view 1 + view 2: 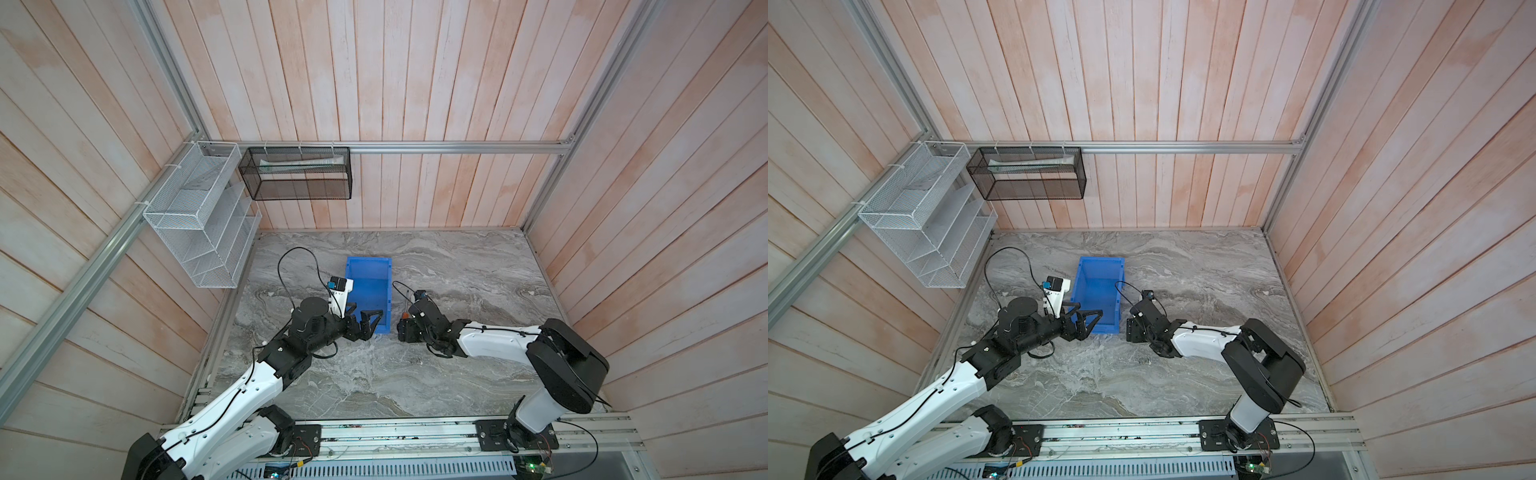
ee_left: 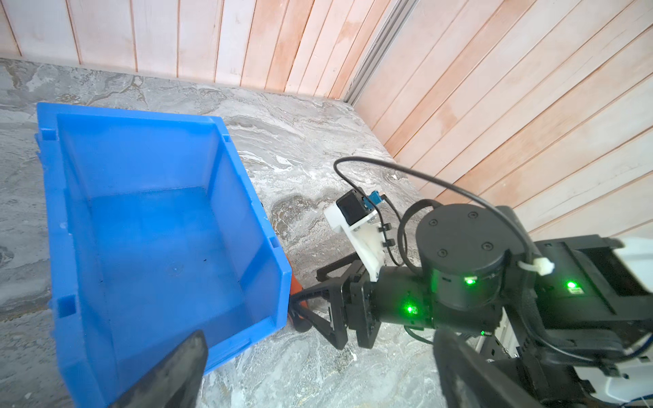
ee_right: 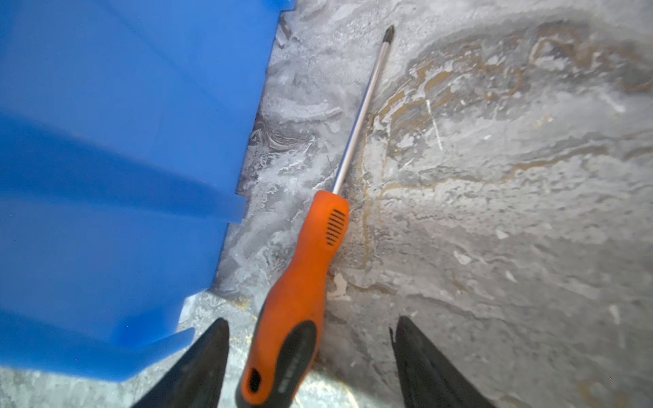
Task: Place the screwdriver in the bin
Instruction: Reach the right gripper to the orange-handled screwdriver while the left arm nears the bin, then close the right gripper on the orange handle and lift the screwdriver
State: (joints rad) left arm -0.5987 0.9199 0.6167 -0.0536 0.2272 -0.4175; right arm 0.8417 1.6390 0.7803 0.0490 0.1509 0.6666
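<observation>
Marble tabletop [image 1: 457, 374] fills the lower middle of both top views, with the bin [image 1: 368, 261] at centre, empty. Step in hand: grasp. The screwdriver [image 3: 311, 268] lies flat just right of the bin's right wall, apart from it. The right gripper [image 3: 311, 356] straddles the handle, jaws apart, no contact visible. Next: close, lift clear of the rim, shift left. The left gripper [image 1: 365, 311] (jaws spread) hangs over the bin's lower edge and probably crowds the drop zone.

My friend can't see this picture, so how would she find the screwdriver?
On the grey marble table, find the blue bin. The screwdriver lies flat on the table just outside the bin's right wall. Nothing else there has an orange-and-black handle and a thin silver shaft.
</observation>
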